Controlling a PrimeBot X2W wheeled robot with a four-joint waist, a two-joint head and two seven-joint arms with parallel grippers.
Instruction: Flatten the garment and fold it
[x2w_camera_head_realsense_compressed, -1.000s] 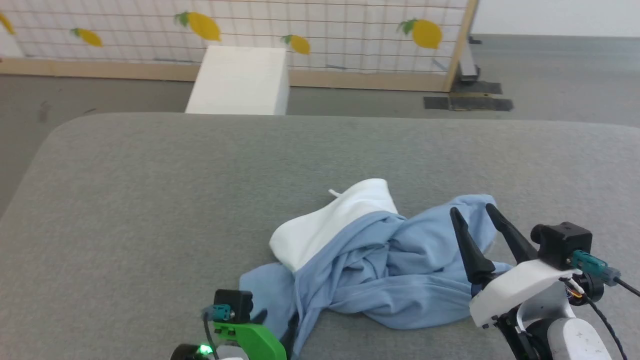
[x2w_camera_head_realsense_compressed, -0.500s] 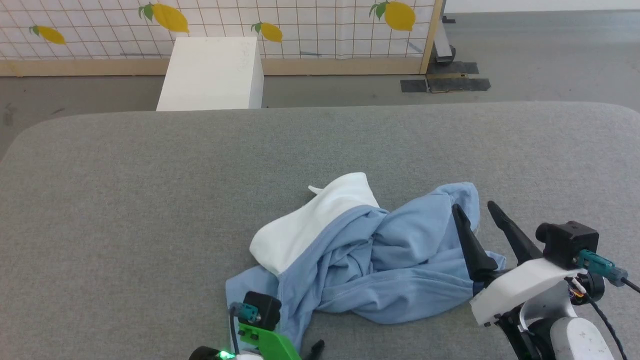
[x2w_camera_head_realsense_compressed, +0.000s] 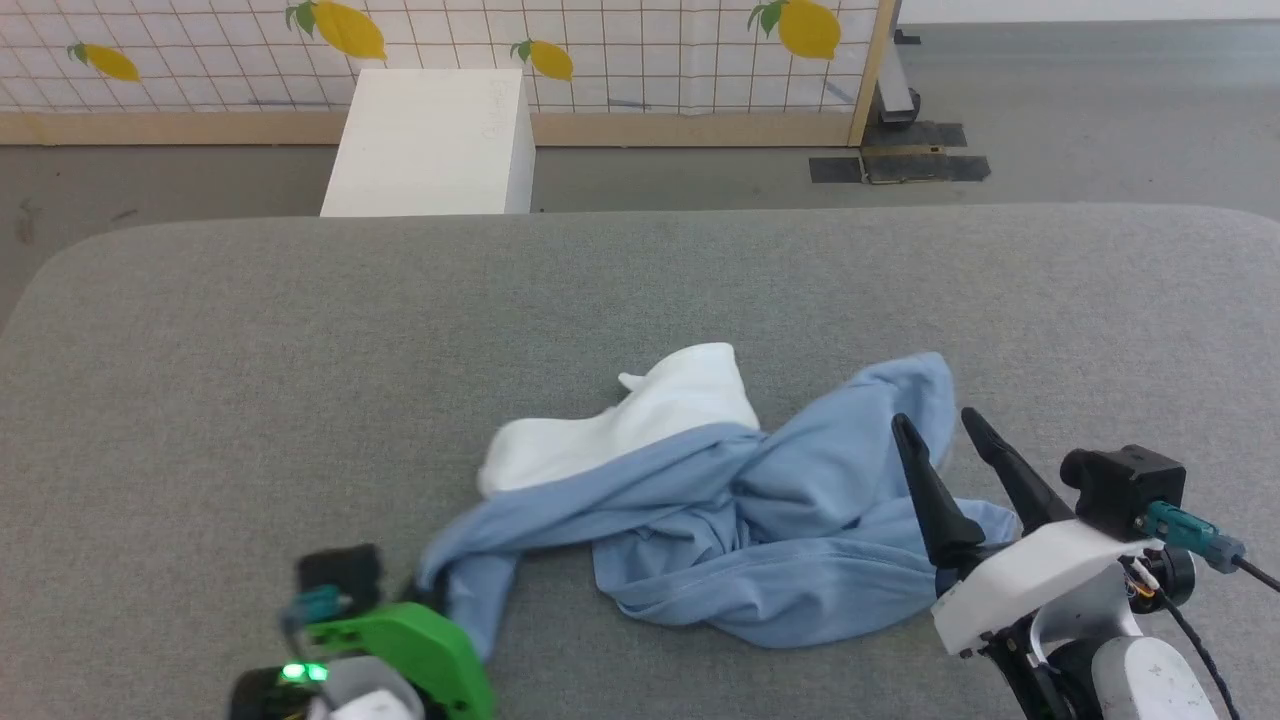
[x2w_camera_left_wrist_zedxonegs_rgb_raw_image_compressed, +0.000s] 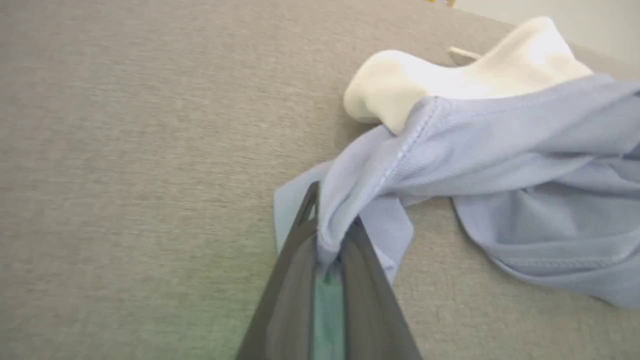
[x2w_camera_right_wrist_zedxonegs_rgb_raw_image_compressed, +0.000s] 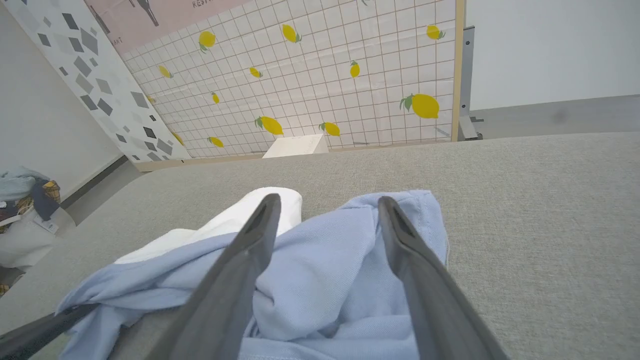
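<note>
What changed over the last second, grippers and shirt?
The left gripper, shut on a corner of the garment, dragged that corner toward the robot's left, stretching that side out. The right gripper stayed open over the garment's right part.

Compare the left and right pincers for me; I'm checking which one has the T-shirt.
The left pincer is shut on a bunched edge of the light blue T-shirt; the right pincer is open, gripping nothing. The left is at the shirt's left end; the right, over its right part. The left's mount is green, the right's white. Both have dark fingers.
</note>
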